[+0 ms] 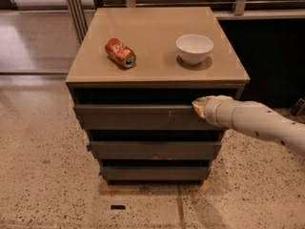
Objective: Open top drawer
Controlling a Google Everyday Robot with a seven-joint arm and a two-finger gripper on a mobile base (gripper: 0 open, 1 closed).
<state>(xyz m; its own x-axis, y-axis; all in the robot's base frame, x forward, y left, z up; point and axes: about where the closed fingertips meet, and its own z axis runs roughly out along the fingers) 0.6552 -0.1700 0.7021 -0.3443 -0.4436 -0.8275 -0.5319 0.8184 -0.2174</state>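
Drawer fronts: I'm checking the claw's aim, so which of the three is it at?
The top drawer, the widest front under the tabletop; the claw is at its upper right edge, above the middle front and bottom front.

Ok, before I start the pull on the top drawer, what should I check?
1. The gripper at the top drawer front's upper edge: ok.
2. Firm hold on that edge: cannot tell.
3. Pull point centred: not ok, it sits at the right end, so the drawer may skew.
4. The can steady: not ok, it lies on its side on the cabinet top and might roll.
5. The bowl upright, back from the front edge: ok.
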